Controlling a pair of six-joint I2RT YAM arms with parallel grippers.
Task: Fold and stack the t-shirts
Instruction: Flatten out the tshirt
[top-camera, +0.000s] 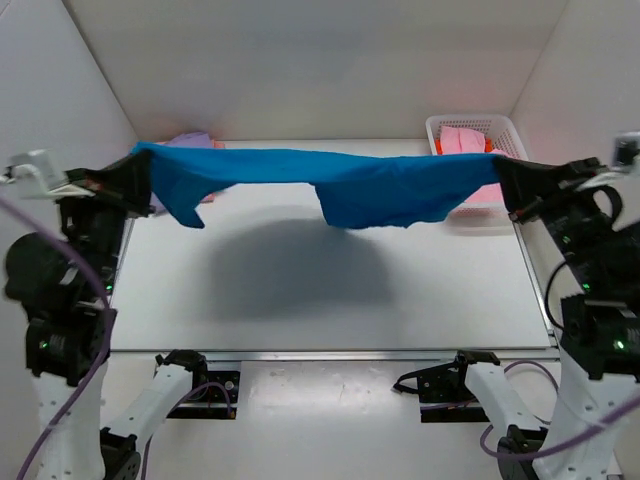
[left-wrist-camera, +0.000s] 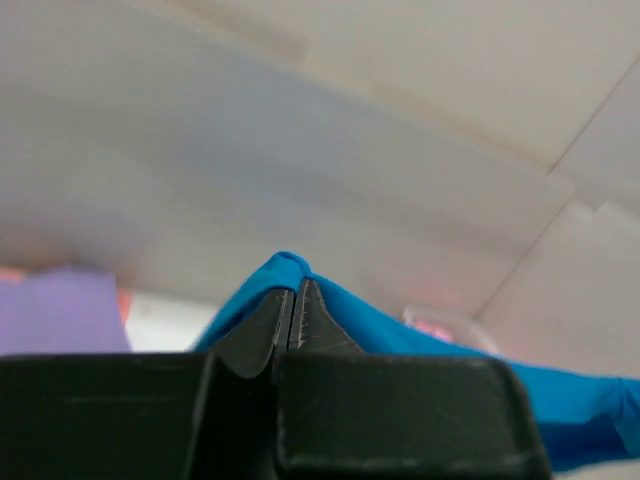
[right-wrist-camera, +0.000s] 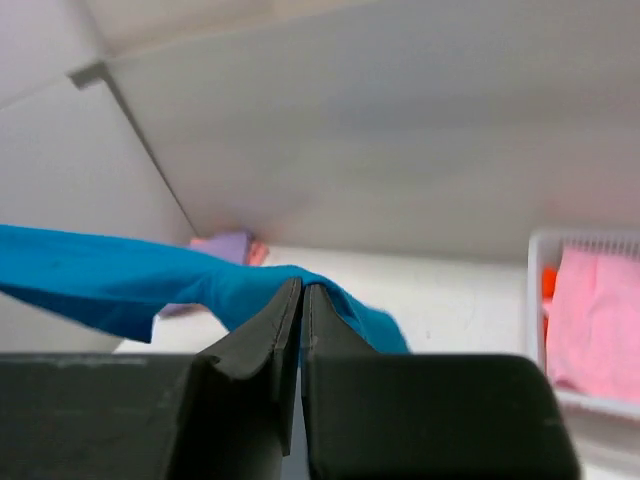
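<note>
stretching from left to right in the air above the surface (top-camera: 300, 320), the bright blue t-shirt (top-camera: 380, 190) is taut along its top edge, with loose folds drooping below. the left jaws and the right jaws each pinch one end, closed on the cloth.

The blue t-shirt (top-camera: 330, 185) hangs stretched like a curtain between the left gripper (top-camera: 143, 172) and the right gripper (top-camera: 503, 180), barring the way to the far wall. Beneath it the bench (top-camera: 330, 300) lies open. A white basket (top-camera: 478, 120) fills the far right corner, and a lavender t-shirt (top-camera: 190, 141) the far left.
</note>
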